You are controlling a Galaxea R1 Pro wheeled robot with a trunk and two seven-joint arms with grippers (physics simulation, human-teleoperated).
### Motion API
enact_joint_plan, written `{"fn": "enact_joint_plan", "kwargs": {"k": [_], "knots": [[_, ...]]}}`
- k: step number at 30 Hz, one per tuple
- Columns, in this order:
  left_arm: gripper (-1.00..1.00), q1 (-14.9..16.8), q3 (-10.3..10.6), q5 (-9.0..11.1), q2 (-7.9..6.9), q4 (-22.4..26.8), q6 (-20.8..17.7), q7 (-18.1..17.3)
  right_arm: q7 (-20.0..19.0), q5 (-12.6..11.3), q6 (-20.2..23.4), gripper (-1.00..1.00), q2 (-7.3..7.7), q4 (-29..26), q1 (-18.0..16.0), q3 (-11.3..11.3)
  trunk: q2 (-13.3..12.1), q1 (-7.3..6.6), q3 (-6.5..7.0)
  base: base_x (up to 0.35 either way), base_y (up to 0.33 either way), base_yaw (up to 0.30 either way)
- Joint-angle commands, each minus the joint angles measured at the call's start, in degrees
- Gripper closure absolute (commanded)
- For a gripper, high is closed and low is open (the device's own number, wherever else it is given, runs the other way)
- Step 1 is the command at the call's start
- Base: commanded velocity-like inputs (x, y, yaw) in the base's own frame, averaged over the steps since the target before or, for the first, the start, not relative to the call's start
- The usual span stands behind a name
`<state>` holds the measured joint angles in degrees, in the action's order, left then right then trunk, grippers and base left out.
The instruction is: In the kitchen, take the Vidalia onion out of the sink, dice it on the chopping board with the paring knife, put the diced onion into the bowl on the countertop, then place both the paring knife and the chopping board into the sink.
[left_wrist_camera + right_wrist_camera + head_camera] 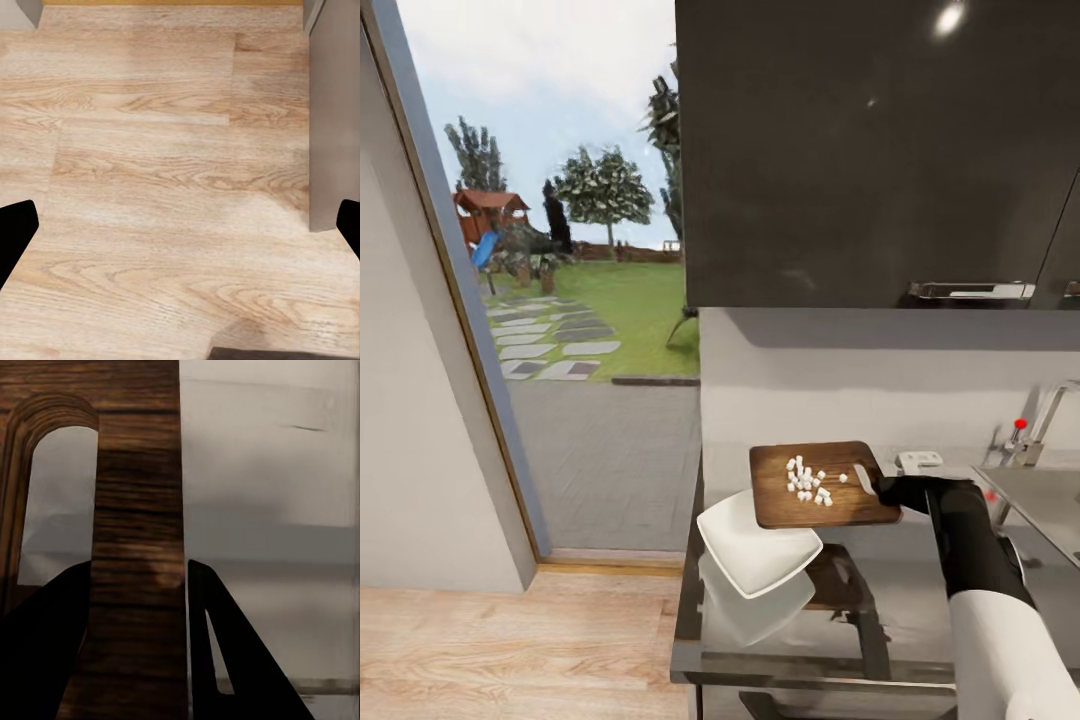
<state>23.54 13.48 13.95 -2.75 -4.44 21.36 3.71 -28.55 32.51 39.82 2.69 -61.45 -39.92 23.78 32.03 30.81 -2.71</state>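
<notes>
My right claw (882, 489) is clamped on the chopping board (780, 495) at its slot end; it is stiff, but the diced onion (807, 481) beyond the claw is loose, so I judge tipping must be slow; the bowl (755, 545) waits past the far edge; left claw (180, 232) spread over floor (150, 150); knife unseen.

Dark wall cabinet (875, 150); wood floor (510, 640); garden window (560, 200)
</notes>
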Motion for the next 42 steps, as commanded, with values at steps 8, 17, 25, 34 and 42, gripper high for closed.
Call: {"fn": "enact_joint_plan", "kwargs": {"k": [8,17,25,34,42], "knots": [[-1.0,0.1,0.49,0.37,0.06,-0.21,0.35,0.01,-0.54,6.3,0.2,1.0,-0.1,-0.23,-0.07,-1.96,0.11,0.03,-0.11,0.0,0.0,0.0],[-1.0,0.1,0.51,0.37,0.07,-0.21,0.35,-0.02,-0.46,7.91,0.58,1.0,-0.33,-1.56,-0.07,-2.09,0.11,0.03,-0.11,0.0,0.0,0.0],[-1.0,0.1,0.5,0.37,0.05,-0.21,0.35,-0.01,-0.54,7.99,3.14,1.0,-0.68,-5.8,-0.07,-8.87,0.11,0.03,-0.11,0.0,0.0,0.0],[-1.0,0.1,0.58,0.29,-0.43,-0.22,0.26,-0.11,-0.62,7.89,3.28,1.0,-2.7,-5.57,-0.07,-9.56,0.11,0.03,-0.12,0.0,0.0,0.0],[-1.0,0.1,0.58,0.29,-0.5,-0.22,0.26,-0.11,-0.63,8.15,3.19,1.0,-3.82,-5.52,-0.07,-9.47,0.11,0.03,-0.12,0.0,0.0,0.0]]}}
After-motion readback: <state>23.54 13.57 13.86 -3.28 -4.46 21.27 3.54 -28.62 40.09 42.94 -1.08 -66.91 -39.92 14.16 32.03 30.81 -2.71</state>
